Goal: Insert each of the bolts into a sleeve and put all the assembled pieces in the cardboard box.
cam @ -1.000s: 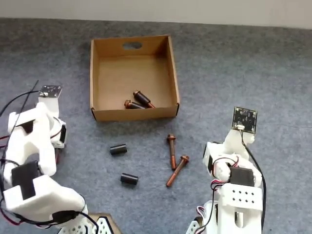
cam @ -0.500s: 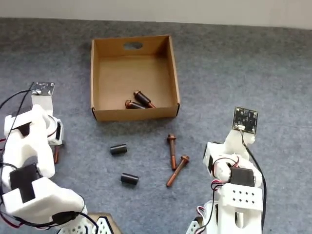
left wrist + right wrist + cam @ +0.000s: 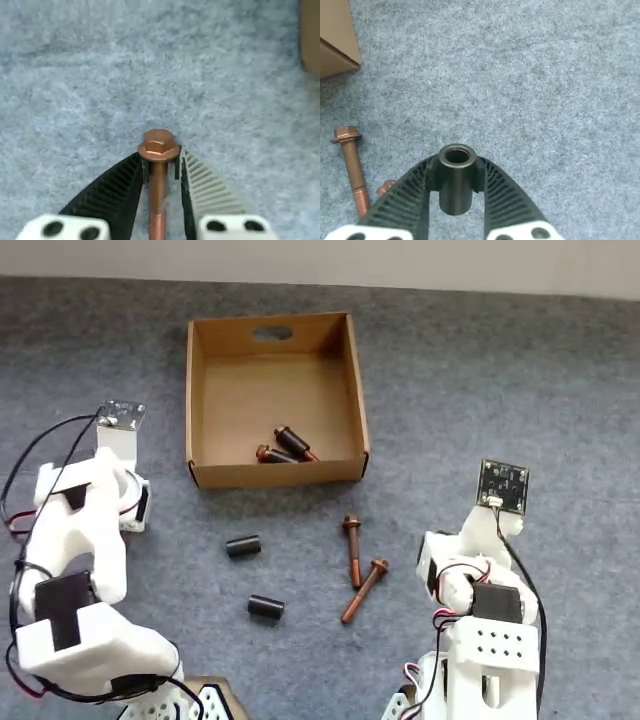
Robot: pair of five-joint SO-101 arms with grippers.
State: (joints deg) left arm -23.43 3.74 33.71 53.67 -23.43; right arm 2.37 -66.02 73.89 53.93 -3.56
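L gripper (image 3: 160,158) closing around bolt; sleeve (image 3: 456,181) clamped in R gripper (image 3: 456,166); cardboard box (image 3: 276,473) holds 2 assembled pcs (image 3: 292,443).

The left gripper is closing around a copper bolt (image 3: 158,148), a black sleeve (image 3: 455,189) is clamped in the right gripper (image 3: 456,167), two bolts (image 3: 352,552) and two sleeves (image 3: 242,546) lie loose between the grippers, and two assembled pieces (image 3: 285,447) lie in the cardboard box (image 3: 200,390) beyond.

LIGHT: bright, even, diffused | SHADOWS: soft, cast close beside the sleeve (image 3: 243,546), lower left of centre | GLARE: mild sheen seen on the bolt (image 3: 158,145) head
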